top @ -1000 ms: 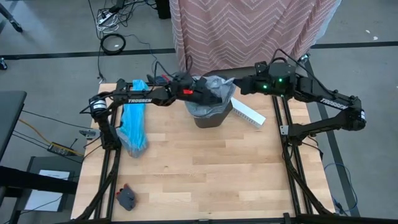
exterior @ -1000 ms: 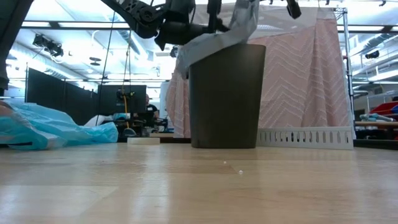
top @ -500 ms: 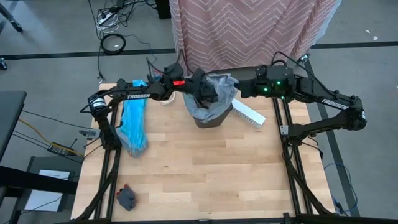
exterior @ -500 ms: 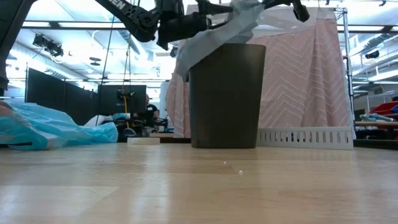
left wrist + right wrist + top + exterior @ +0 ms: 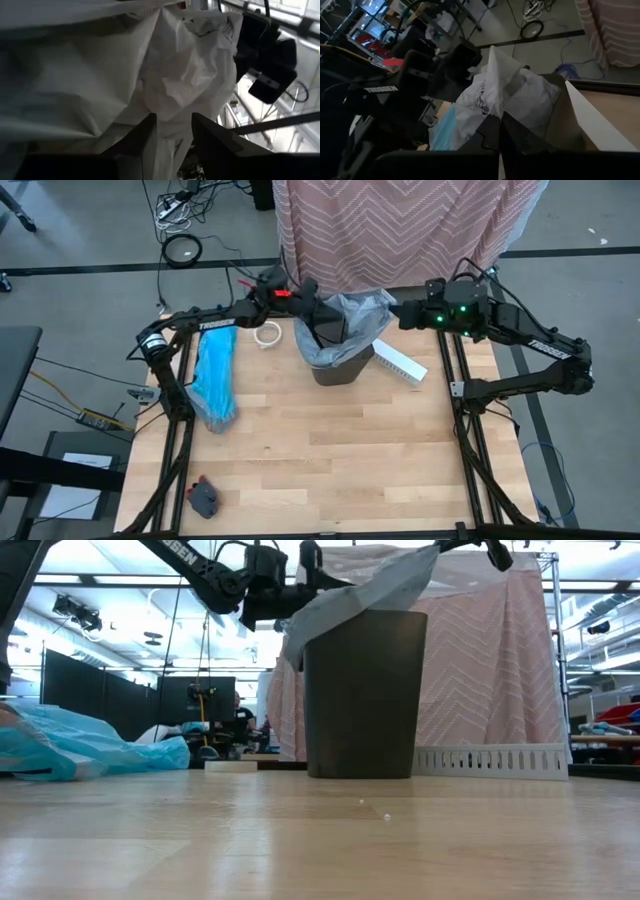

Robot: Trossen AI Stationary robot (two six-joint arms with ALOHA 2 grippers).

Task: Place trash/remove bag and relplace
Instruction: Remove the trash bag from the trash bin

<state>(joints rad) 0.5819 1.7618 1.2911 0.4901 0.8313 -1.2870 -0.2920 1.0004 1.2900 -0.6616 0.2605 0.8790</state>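
Note:
The light grey bag [image 5: 345, 320] lines the dark bin [image 5: 340, 365], which stands on its base at the far middle of the table. The bag's rim [image 5: 375, 590] is pulled up above the bin's mouth [image 5: 365, 615]. My left gripper [image 5: 312, 307] is at the bag's far left side and my right gripper [image 5: 397, 315] at its right side, only the right one shut on plastic. The turquoise bag [image 5: 214, 380] lies in a crumpled strip along the table's left. No loose trash shows in any view. My left gripper [image 5: 172, 136] is part open at the bag's upper edge [image 5: 172, 117], coming level from the table's left. The plastic rises from the bin to the fingers. My right gripper [image 5: 501, 132] is shut on a peak of the bag's rim [image 5: 496, 107], coming from the table's right, above the bin. The plastic slants up from the bin's rim [image 5: 410, 612] to the fingers and looks drawn out.
A white tape ring [image 5: 267, 335] lies left of the bin. A long white perforated box [image 5: 400, 362] lies to the bin's right. A small dark object [image 5: 205, 497] sits near the near left corner. A pink patterned cloth [image 5: 400, 230] hangs behind the far edge.
My left gripper has drawn back toward the far left and risen, and my right gripper has moved slightly right. The bag's rim has spread wider above the bin, its right side stretched farther out.

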